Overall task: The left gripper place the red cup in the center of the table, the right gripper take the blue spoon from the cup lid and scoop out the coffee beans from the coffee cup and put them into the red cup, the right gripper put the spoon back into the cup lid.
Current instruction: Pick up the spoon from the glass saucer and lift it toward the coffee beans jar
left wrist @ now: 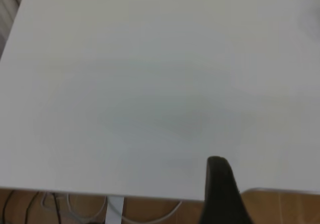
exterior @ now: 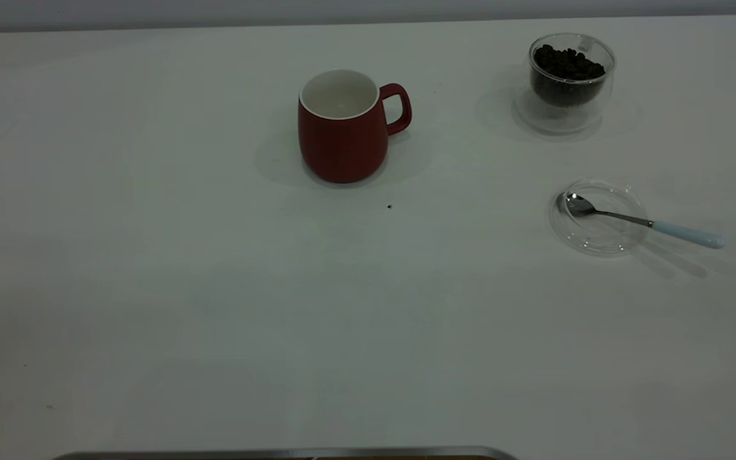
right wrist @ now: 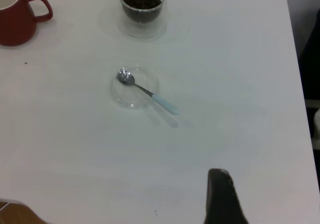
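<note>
The red cup (exterior: pixel 342 137) with a white, empty inside stands upright near the table's middle, handle to the right; it also shows in the right wrist view (right wrist: pixel 15 19). The glass coffee cup (exterior: pixel 569 80) full of dark beans stands at the back right (right wrist: pixel 142 7). The blue-handled spoon (exterior: pixel 643 220) lies with its bowl in the clear cup lid (exterior: pixel 598 217) and its handle out over the rim (right wrist: pixel 147 91). Neither arm shows in the exterior view. My right gripper (right wrist: pixel 220 196) hangs well off from the spoon, near the table's edge. My left gripper (left wrist: pixel 220 189) is over bare table by an edge.
One stray coffee bean (exterior: pixel 389 206) lies on the white table (exterior: pixel 183 287) in front of the red cup. A grey metal edge (exterior: pixel 278 453) runs along the bottom of the exterior view. Cables and a wooden floor (left wrist: pixel 75 209) show past the table edge.
</note>
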